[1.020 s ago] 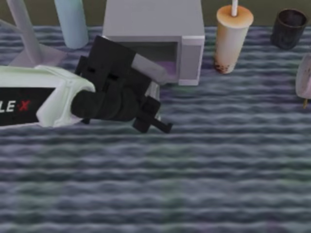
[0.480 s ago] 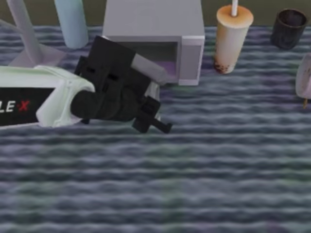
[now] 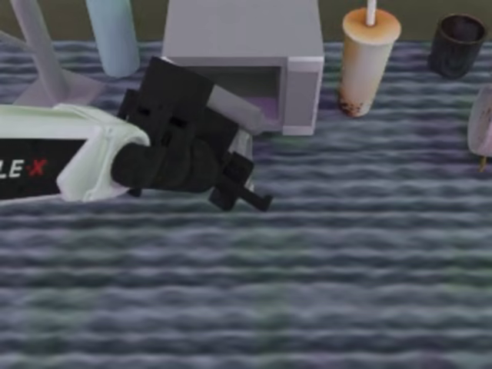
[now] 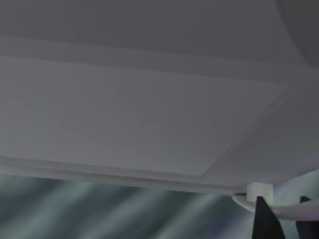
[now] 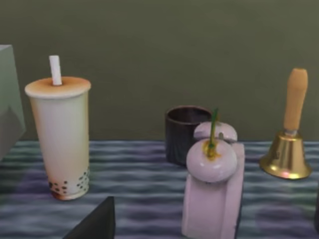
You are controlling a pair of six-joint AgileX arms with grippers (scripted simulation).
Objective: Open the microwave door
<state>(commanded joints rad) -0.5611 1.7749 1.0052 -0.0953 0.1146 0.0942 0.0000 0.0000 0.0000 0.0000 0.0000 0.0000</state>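
The light-grey microwave (image 3: 242,31) stands at the back of the table. Its purple-tinted cavity (image 3: 265,104) shows, because the microwave door (image 3: 234,106) is swung outward toward the left. My left gripper (image 3: 244,175) is at the door's free edge, shut on the pale handle bar (image 4: 289,209). In the left wrist view the door (image 4: 124,114) fills most of the picture, with my left gripper (image 4: 285,221) astride the handle. My right arm is out of the top view. Only a dark part of the right gripper (image 5: 102,221) shows in its wrist view.
Right of the microwave stand an orange-beige cup with a straw (image 3: 369,61) and a dark cup (image 3: 458,44). A pale purple object (image 3: 483,127) lies at the right edge. A light-blue cylinder (image 3: 114,34) and a grey stand (image 3: 46,73) are at the back left. A brass bell (image 5: 288,149) is nearby.
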